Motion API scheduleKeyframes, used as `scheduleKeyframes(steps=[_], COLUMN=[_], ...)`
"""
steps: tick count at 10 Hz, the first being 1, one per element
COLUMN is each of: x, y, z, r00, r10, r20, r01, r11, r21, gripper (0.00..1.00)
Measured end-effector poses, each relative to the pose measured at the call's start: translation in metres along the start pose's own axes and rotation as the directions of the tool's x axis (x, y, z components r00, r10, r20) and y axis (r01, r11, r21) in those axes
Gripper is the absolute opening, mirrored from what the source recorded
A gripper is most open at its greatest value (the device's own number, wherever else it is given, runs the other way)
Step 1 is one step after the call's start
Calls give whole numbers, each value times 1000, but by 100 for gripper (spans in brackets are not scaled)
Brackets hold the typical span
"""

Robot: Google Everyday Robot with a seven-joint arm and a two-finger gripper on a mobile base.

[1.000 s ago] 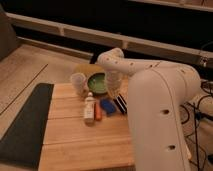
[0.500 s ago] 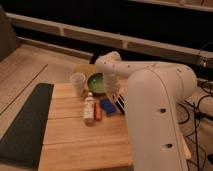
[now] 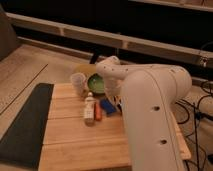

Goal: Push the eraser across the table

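Note:
The wooden plank table fills the middle of the camera view. My white arm comes in from the lower right and bends down over the table's right side. The gripper hangs at the arm's end, just right of the blue block. A small dark piece with pale stripes, the eraser, shows under the gripper at the arm's edge, mostly hidden. I cannot tell whether the gripper touches it.
A white bottle and an orange stick lie left of the blue block. A pale cup and a green bowl stand at the back. A dark mat runs along the left edge. Cables lie on the floor at the right.
The arm has shifted slightly and now covers more of the eraser. The other objects have not moved.

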Motion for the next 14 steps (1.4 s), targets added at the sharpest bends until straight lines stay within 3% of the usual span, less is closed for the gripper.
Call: scheduleKeyframes(steps=[4,7,14], x=[-2,-5,10], y=[5,-5,-92], z=[40,47,41], r00=[997,996,985], r10=[-5,6,151], r20=[-75,-94,-88], r01=[3,-8,-147], r11=[999,1000,988], r21=[-33,-25,57], gripper=[0,0,0])
